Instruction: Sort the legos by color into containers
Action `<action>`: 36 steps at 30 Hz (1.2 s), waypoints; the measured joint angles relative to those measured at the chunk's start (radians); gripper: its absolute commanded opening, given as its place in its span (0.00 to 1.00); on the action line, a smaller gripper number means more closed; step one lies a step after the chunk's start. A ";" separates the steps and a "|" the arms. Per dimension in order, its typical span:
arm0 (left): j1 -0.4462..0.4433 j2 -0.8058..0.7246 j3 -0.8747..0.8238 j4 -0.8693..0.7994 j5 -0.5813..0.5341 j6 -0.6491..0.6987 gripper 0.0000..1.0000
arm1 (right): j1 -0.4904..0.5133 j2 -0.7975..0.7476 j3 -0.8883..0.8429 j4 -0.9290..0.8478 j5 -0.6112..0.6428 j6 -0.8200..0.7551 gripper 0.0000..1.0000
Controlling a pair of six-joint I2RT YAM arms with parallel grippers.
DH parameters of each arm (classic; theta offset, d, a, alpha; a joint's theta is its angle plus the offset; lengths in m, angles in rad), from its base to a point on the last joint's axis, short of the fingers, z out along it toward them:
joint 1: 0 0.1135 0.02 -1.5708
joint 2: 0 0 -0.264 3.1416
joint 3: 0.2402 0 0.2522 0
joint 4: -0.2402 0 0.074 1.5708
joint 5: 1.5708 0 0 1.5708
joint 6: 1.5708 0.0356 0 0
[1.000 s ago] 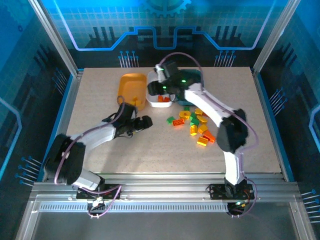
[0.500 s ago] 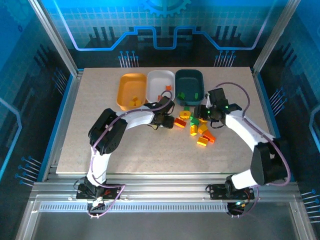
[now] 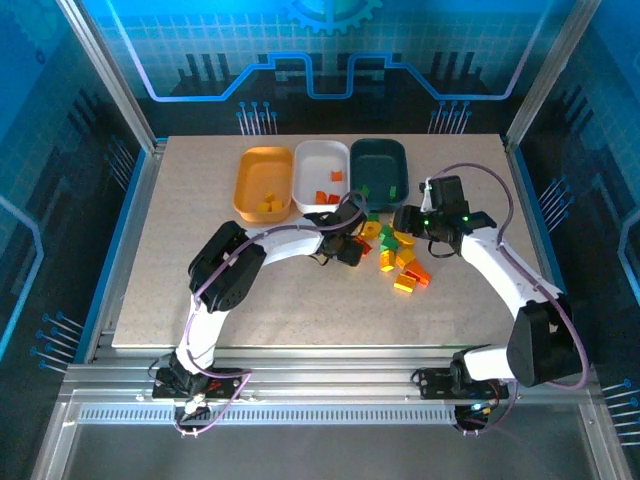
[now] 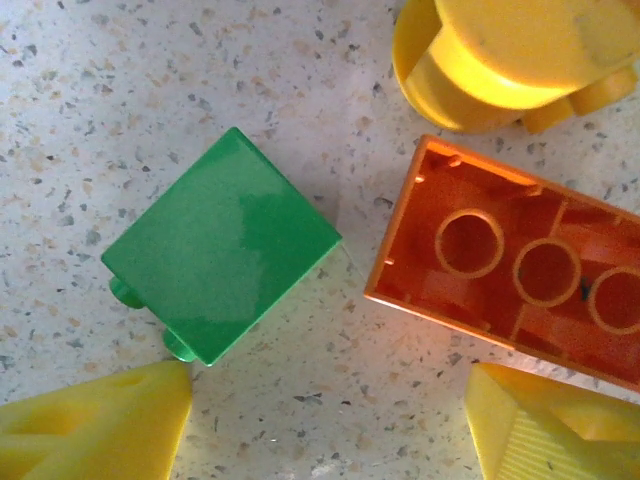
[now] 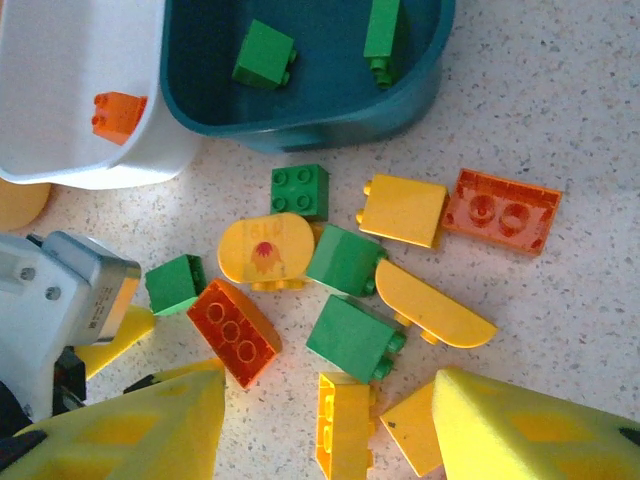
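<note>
Hovering low over the speckled tabletop (image 4: pixel 250 60), the left gripper (image 4: pixel 330 430) shows its yellow fingertips (image 4: pixel 100 420) spread wide and empty at the bottom corners of its wrist view. A small green plastic brick (image 4: pixel 220 245) lies just above the gap, left of centre, so the stance looks like an approach to pinch it. An upturned orange-red brick (image 4: pixel 520 290) sits close on the right, which is probably why the aim is so tight. The right gripper (image 5: pixel 330 400) is likewise spread and holding nothing, poised over the loose pile of bricks (image 3: pixel 398 262), likely awaiting its turn. In the overhead view three trays line the upper middle. The orange-yellow plastic tray (image 3: pixel 262 165) holds yellow pieces, the white tray (image 3: pixel 318 160) orange-red ones, and the dark teal-green tray (image 3: pixel 378 160) green ones.
</note>
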 measured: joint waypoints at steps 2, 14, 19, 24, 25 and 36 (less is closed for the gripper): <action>0.001 0.000 0.004 -0.011 -0.013 0.020 0.76 | -0.004 -0.002 -0.008 -0.001 0.000 0.000 0.59; 0.067 -0.002 0.028 -0.032 -0.060 0.125 0.83 | -0.009 -0.024 -0.011 0.000 -0.002 0.000 0.60; 0.092 -0.002 0.027 0.054 -0.036 0.211 0.83 | -0.009 -0.024 -0.018 0.001 -0.006 0.000 0.60; 0.107 0.000 0.035 0.095 -0.003 0.292 0.80 | -0.018 -0.024 -0.019 0.001 -0.015 0.000 0.61; 0.110 0.000 0.035 0.101 0.009 0.306 0.80 | -0.019 -0.024 -0.019 0.001 -0.016 0.000 0.61; 0.122 0.004 0.009 0.159 0.146 0.342 0.76 | -0.022 -0.024 -0.019 0.001 -0.023 0.000 0.61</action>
